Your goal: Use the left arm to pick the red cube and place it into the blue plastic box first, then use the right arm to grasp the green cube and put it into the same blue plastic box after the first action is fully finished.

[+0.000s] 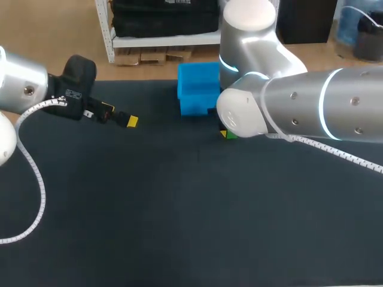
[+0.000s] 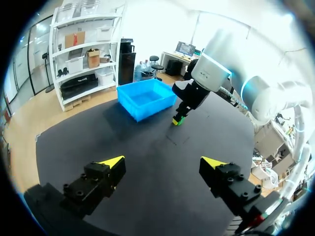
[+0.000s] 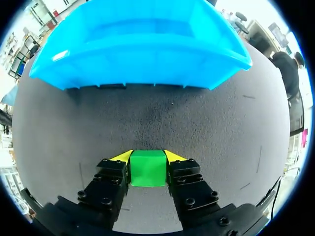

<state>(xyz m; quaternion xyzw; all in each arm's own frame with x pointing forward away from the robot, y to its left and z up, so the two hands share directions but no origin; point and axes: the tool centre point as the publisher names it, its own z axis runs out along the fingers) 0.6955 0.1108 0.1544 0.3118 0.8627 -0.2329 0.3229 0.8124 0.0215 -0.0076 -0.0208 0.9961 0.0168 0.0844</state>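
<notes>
Our right gripper [image 3: 147,158] pinches the green cube [image 3: 147,168] between both fingers, down at the tabletop [image 1: 179,209] just before the blue box [image 1: 199,88], which sits by the far edge. Our left gripper [image 2: 162,164] hangs spread wide, holding nothing, toward the left edge. Of the box's inside we see only bare blue; its floor is partly hidden.

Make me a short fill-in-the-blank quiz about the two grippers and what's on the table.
1. The cube held in the right gripper is ____ in colour.
2. The left gripper is ____ and holds nothing.
3. The box ahead of the cube is ____ in colour.
Missing words: green; open; blue.
</notes>
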